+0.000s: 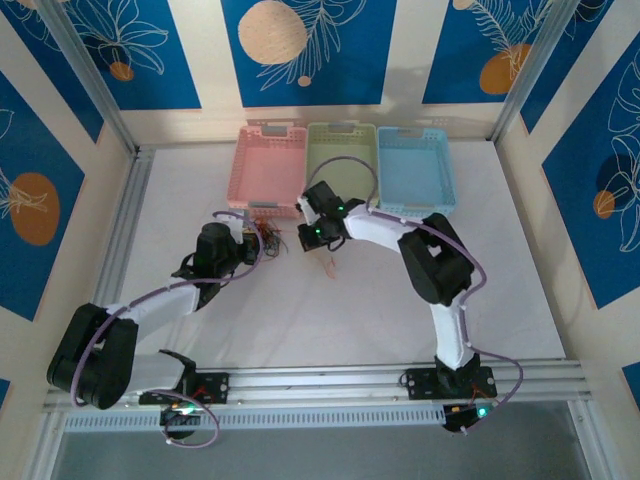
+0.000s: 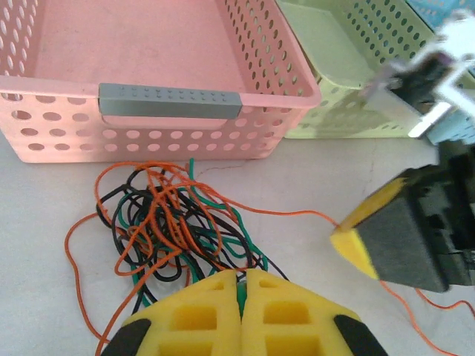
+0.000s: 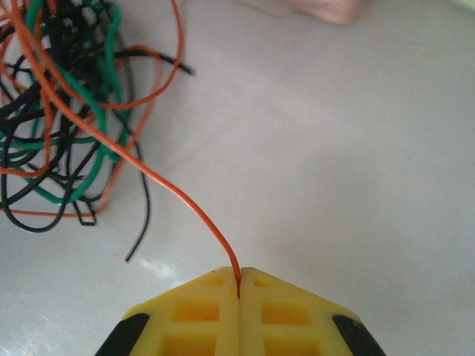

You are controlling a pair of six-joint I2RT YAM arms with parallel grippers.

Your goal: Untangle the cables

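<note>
Cables point(image 2: 167, 213) at tips of left hand point(image 2: 240, 277)

- Back wall point(image 1: 205, 50): blue panels w/ white leaf line-art, cream strips btwn them.
- Peach disc point(image 1: 272, 30) on centre panel; orange disc point(image 1: 32, 208) on left side panel, similar ones at right.
- Aluminium posts point(image 1: 87, 75) slant at both back corners.
- Tabletop point(image 1: 350, 320): white, matte; light soft & even, shadows faint.
- Aluminium rail point(image 1: 320, 380) along near edge of tabletop.

Lab rig: alu frame point(image 1: 110, 120), printed panels point(image 1: 300, 45)
</note>
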